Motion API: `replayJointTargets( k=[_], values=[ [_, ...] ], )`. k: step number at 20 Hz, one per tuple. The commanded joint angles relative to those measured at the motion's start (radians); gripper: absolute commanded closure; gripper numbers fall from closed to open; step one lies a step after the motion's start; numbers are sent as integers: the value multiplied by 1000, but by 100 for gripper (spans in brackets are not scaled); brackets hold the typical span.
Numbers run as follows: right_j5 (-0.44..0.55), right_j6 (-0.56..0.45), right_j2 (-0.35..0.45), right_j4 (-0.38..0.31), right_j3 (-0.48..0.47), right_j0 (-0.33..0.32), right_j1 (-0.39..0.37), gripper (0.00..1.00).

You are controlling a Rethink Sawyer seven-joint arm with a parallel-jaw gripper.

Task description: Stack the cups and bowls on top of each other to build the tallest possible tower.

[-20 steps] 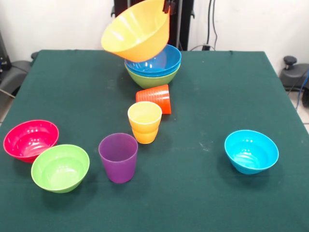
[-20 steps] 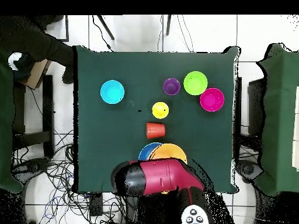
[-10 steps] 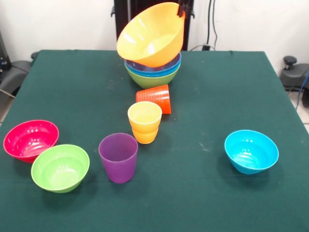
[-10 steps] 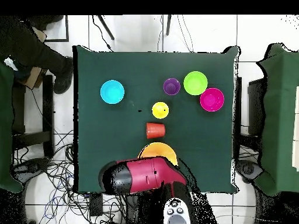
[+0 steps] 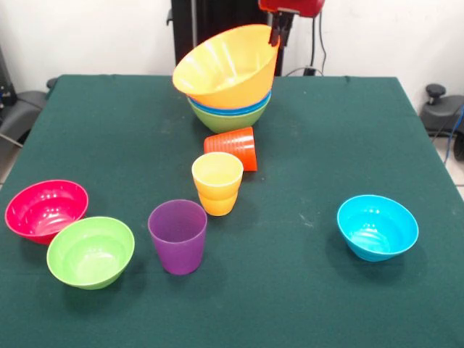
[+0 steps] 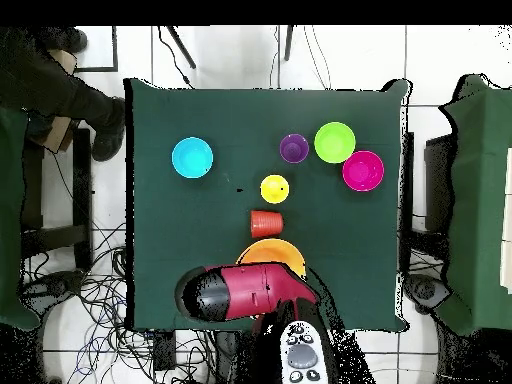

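The fingers (image 5: pixel 275 38) pinch the high right rim of the big orange-yellow bowl (image 5: pixel 225 65). They look shut on it. The bowl is tipped, with its open side leaning to one side. Its bottom sits on the tower (image 5: pixel 230 110) of blue bowls and a green bowl at the far end of the counter (image 5: pixel 348 138).

The bowl looks light, hard and shiny, so it may slip. The thin rim is the best place to hold it.

The ribbed orange cup (image 5: pixel 233 147) lies on its side just in front of the tower. The yellow cup (image 5: pixel 217 183) and the purple cup (image 5: pixel 177 235) stand nearer. They look easy to knock over.
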Motion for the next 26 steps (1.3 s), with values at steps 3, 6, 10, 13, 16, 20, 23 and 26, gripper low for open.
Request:
replayJointTargets(
  k=[3,6,10,13,16,20,23,26],
  values=[
    [-112,164,-12,33,-55,1,97,100],
    [-130,160,-21,32,-64,1,115,100],
    [-132,160,-30,38,-61,10,114,100],
    [-141,155,-33,41,-64,11,123,100],
    [-143,151,-34,47,-58,14,120,100],
    [-146,131,-28,44,-52,11,114,0],
    [-140,121,-19,47,-47,6,110,0],
    [-141,136,-37,41,-52,28,107,0]
  ],
)
